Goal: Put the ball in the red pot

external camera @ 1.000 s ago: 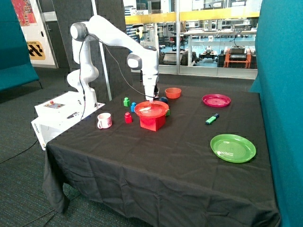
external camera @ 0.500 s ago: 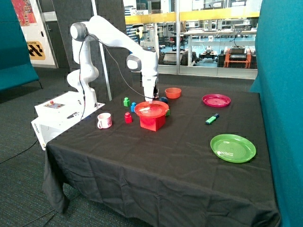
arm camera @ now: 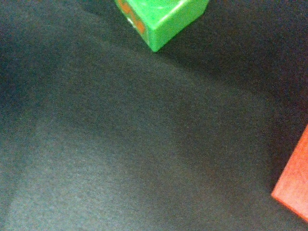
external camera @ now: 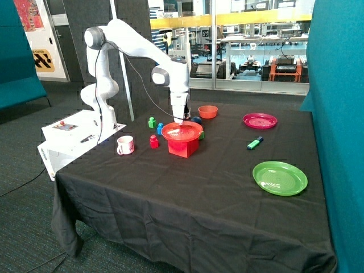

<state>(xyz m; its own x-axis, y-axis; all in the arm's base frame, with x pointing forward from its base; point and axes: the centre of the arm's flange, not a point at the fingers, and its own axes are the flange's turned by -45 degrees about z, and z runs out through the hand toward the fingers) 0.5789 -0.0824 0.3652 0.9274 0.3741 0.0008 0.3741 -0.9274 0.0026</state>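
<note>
No readable text, labels, brand names or numbers.

Yellow-and-black striped sign (external camera: 44,60) on the wall behind the robot base: hazard-style stripes only, no words legible.

Red poster (external camera: 28,14) above it: printing too small to read.

Green block (arm camera: 161,17) in the wrist view: orange markings on one face, cut off at the frame edge, not legible as characters.

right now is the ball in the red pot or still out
Out. The ball sits on the black cloth behind the red pot, which has a red plate resting on top. The claw hangs just behind the plate.
</note>
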